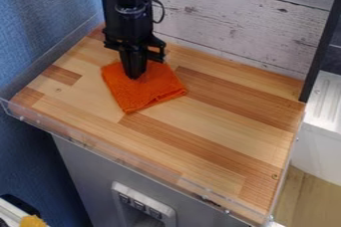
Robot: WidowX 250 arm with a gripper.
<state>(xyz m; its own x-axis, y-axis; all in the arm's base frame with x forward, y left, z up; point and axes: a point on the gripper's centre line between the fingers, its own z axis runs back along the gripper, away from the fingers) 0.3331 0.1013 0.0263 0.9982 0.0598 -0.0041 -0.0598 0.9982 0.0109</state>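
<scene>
Clear plastic rim [160,174], striped wooden counter [220,124], nubbly orange cloth [148,95] beneath black tool [135,75], grip impossible to tell.

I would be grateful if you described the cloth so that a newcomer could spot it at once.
On the wooden striped countertop, look toward its upper left part, where the black robot gripper hangs down. Directly beneath it lies the folded, bright orange fabric cloth, set apart from the tan and brown wood around it by its vivid colour and soft texture.
</scene>
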